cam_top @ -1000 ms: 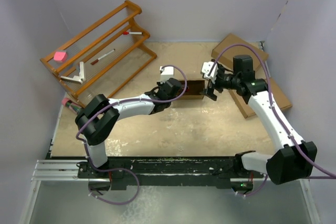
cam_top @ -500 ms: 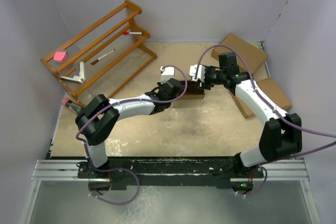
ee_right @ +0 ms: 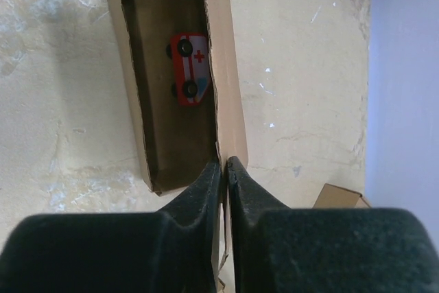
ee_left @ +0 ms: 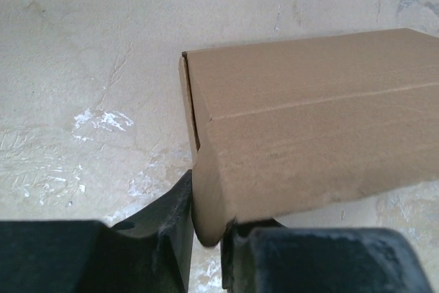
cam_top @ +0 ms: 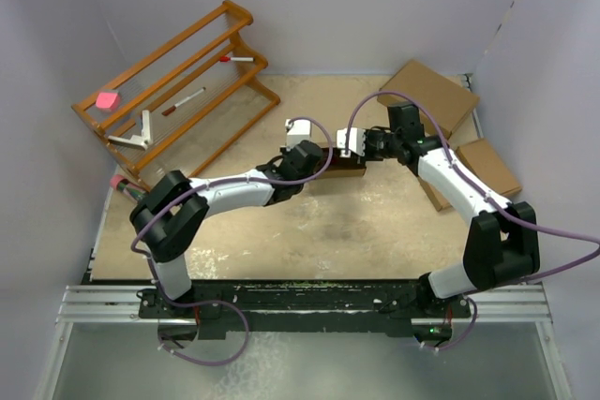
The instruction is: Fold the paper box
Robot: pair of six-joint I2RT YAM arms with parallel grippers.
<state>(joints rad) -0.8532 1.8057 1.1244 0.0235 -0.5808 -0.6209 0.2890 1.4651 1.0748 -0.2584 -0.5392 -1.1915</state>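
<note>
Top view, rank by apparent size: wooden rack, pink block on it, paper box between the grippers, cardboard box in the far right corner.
1. wooden rack
2. cardboard box
3. paper box, partly covered, so less sure
4. pink block

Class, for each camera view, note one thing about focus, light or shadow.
Top view: even light, faint shadows. Left wrist view: box sharp, jaws dark and blurred. Right wrist view: box interior shaded, toy car clear, jaws blurred.

The left arm (cam_top: 230, 191) and right arm (cam_top: 457, 186) wear white shells between bulky black joints, trail looping purple cables (cam_top: 398, 95), and end in matte black fingers (ee_right: 199, 197).
</note>
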